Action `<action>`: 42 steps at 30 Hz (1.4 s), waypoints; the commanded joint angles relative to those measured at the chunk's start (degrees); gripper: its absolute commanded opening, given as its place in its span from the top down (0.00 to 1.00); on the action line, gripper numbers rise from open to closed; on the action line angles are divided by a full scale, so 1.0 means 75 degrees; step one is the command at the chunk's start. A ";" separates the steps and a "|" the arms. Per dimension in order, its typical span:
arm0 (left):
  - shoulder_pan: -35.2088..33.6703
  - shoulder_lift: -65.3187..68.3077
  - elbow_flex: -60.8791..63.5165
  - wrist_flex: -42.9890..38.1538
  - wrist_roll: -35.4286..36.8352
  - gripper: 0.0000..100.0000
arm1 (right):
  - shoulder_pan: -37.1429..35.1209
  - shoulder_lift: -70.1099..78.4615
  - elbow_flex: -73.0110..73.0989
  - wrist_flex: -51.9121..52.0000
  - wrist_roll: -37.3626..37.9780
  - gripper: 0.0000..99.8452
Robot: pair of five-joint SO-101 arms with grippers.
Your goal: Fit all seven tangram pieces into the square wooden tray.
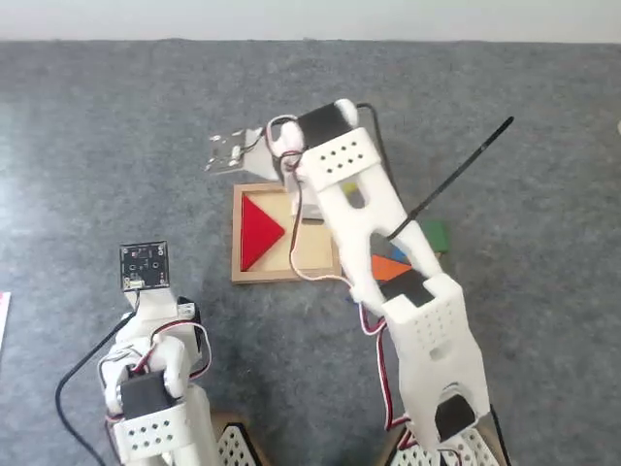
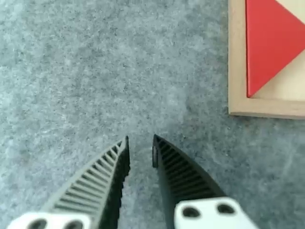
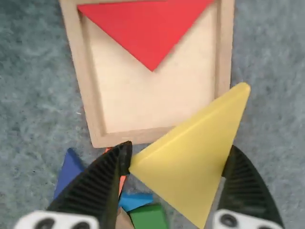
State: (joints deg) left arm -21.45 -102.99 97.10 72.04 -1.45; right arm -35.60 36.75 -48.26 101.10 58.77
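Note:
The square wooden tray (image 1: 310,250) lies mid-table with a red triangle (image 1: 257,231) set in its left half. My right arm stretches from the front right across the tray. In the right wrist view my right gripper (image 3: 180,157) is shut on a yellow triangle (image 3: 190,167), held above the tray (image 3: 71,57) on the side opposite the red triangle (image 3: 147,28). My left gripper (image 2: 140,138) hovers over bare carpet just off a corner of the tray (image 2: 237,57), slightly open with nothing between its fingers. The red triangle (image 2: 271,38) fills that corner.
Loose pieces lie just right of the tray: an orange one (image 1: 390,265) and a green one (image 1: 434,235), with a dark blue (image 3: 71,169), a light blue (image 3: 136,200) and the green (image 3: 148,217) under the right gripper. Grey carpet surrounds them.

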 commanded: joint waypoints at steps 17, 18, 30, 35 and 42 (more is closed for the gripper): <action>-0.0059 -0.0141 -0.0088 0.0023 -0.0012 0.92 | -0.0580 0.1600 -0.0105 -0.1987 -0.0035 0.77; -0.0059 -0.0141 -0.0088 0.0023 -0.0012 0.92 | -0.0568 0.1612 -0.0105 -0.1999 0.0000 0.77; -0.0059 -0.0141 -0.0088 0.0023 -0.0012 0.92 | -0.0545 0.1893 -0.0105 -0.1928 0.0504 0.61; -0.0059 -0.0141 -0.0088 0.0023 -0.0012 0.92 | -0.0451 0.1963 -0.0387 -0.1916 0.0492 0.40; -0.0059 -0.0141 -0.0088 0.0023 -0.0012 0.92 | -0.0287 0.1612 -0.0692 -0.1588 -0.0610 0.39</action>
State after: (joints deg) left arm -21.45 -102.99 97.10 72.04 -1.45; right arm -38.59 52.40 -49.41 87.30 58.07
